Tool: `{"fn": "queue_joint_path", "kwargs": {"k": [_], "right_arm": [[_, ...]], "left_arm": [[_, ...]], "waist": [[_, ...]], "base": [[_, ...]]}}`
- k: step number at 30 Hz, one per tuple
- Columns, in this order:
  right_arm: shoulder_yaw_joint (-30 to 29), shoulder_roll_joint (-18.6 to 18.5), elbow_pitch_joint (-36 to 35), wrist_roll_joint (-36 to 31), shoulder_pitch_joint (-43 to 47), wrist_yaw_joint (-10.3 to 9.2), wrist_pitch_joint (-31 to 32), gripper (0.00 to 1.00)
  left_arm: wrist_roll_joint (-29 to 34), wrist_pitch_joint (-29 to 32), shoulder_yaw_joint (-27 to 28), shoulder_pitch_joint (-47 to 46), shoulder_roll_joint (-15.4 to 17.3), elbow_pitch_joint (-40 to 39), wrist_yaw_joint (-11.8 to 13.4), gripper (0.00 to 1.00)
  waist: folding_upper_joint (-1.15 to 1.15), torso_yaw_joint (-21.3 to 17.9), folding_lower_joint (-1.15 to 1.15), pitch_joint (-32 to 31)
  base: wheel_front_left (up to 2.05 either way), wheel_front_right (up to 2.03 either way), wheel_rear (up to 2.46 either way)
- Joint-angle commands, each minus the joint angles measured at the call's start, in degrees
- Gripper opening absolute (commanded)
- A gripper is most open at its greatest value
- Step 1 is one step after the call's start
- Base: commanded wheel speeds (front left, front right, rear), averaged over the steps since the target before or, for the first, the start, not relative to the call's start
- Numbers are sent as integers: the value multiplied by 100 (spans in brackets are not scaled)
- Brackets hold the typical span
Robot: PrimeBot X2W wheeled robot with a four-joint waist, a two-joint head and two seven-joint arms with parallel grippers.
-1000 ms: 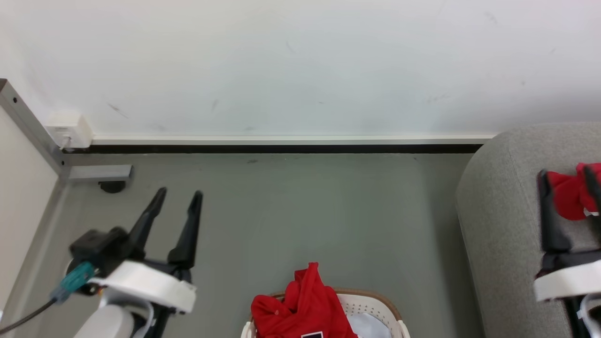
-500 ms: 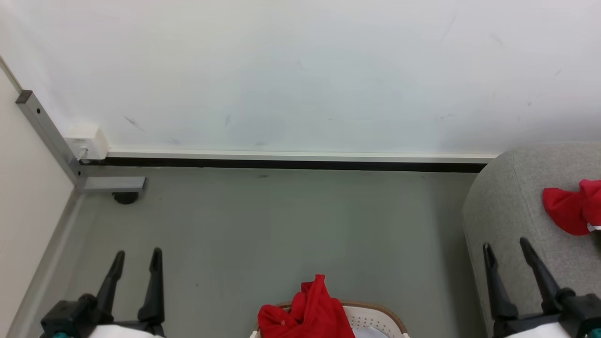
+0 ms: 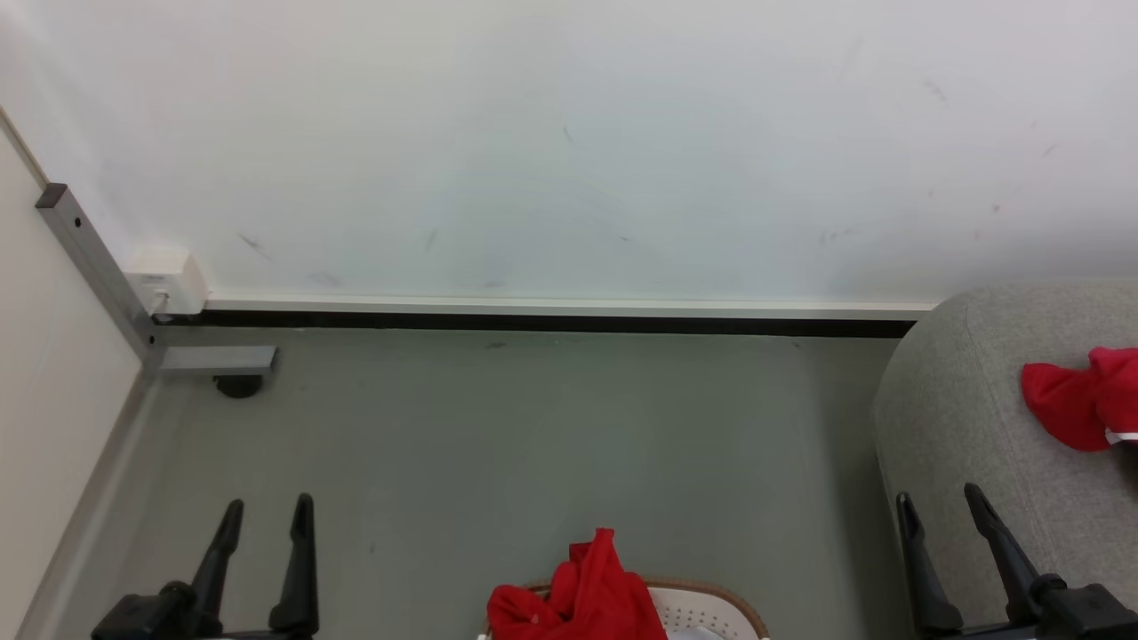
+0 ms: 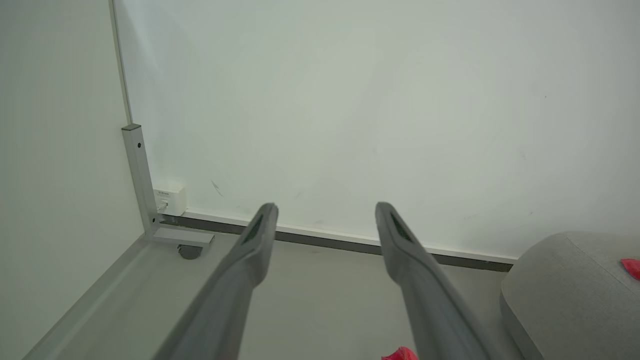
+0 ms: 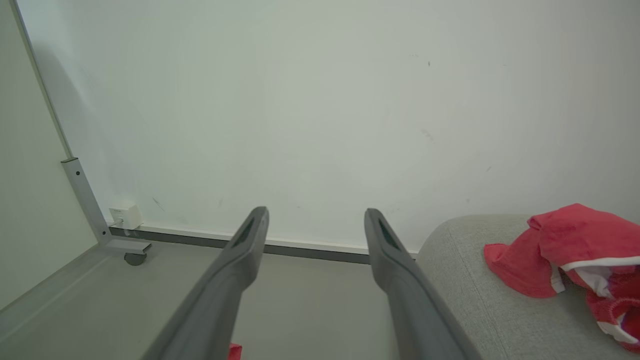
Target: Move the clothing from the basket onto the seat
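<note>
While both arms sit low in the head view, the left gripper (image 3: pixel 269 503) at the lower left and the right gripper (image 3: pixel 938 494) at the lower right each stand with fingers spread and nothing between them. The clothing (image 3: pixel 578 596) is heaped in the basket (image 3: pixel 711 594) at the bottom edge, between the two grippers and apart from both. Another red garment (image 3: pixel 1071 404) lies on the grey seat (image 3: pixel 960 427), above and to the right of the right gripper, not touching it.

Along the left wrist view, the left gripper (image 4: pixel 326 206) points toward the wall (image 4: pixel 350 100), jaws wide and empty. A scrap of the clothing (image 4: pixel 400 354) shows at the bottom edge beside one finger, and the seat (image 4: pixel 565 290) sits at the far right.

From the right wrist view, the right gripper (image 5: pixel 316 210) is likewise parted and empty. The red garment (image 5: pixel 560 250), white-trimmed, lies on the seat (image 5: pixel 480 310) to the right of the fingers, clear of them.
</note>
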Motion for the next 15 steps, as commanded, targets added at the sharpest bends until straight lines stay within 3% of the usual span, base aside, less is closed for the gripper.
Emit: {"fn": "queue_joint_path", "kwargs": {"k": [1, 15], "right_arm": [[0, 12, -21, -70, 73, -12, -18, 100], [-59, 79, -53, -74, 22, -12, -20, 100]], "left_arm": [[107, -2, 55, 4, 0, 11, -26, 100], [217, -2, 129, -133, -150, 75, -123, 100]], "waist": [[0, -9, 0, 8], [0, -67, 0, 77]], "base": [[0, 0, 0], [0, 0, 0]]}}
